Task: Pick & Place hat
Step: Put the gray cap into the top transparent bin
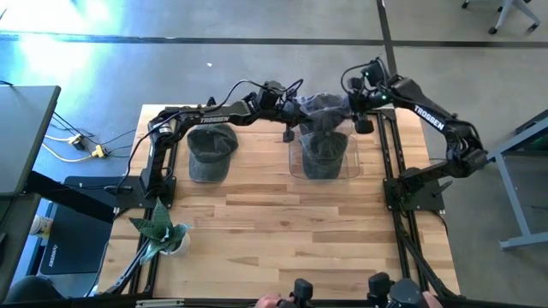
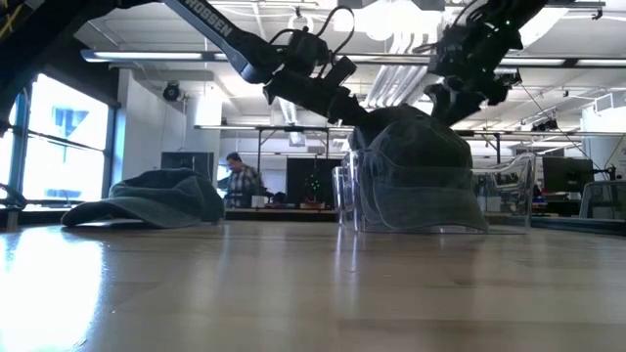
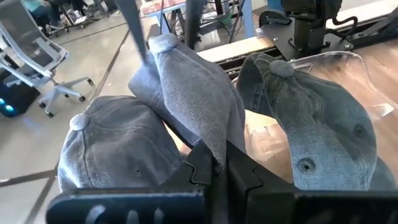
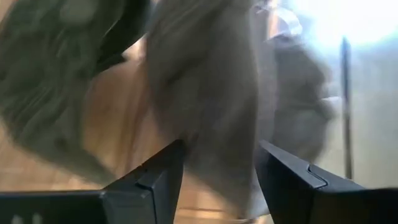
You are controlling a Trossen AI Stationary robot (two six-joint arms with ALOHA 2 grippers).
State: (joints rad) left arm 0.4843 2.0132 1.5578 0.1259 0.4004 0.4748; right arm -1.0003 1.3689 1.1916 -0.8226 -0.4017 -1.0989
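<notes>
A grey cap [image 3: 193, 93] hangs stretched between my two grippers over the far side of a clear bin [image 1: 351, 167]. My left gripper [image 3: 217, 165] is shut on it, reaching in from the table's left [image 1: 289, 120]. My right gripper [image 4: 217, 168] is open at the cap's other end [image 3: 165, 43], one finger on each side of the cloth. A darker cap [image 1: 324, 154] lies crown-up inside the bin. Another cap [image 1: 211, 152] rests crown-up on the table left of the bin. A further grey cap [image 3: 112, 143] shows beside the held one. My left gripper pinches a fold of the grey cap's cloth [image 3: 214, 146] between its two shut fingers, coming roughly level from the table's left. The cap is lifted, and its cloth runs away from the fingers in a ridge towards my right gripper. My right gripper: cloth fills the gap between its open fingers [image 4: 168, 168]; whether they touch it, I cannot tell.
A small potted plant [image 1: 163, 231] stands at the table's near left corner. Bare wood spreads across the near half of the table [image 1: 282, 231]. The arm bases sit at the left and right edges. A person [image 2: 240, 181] stands far back in the room.
</notes>
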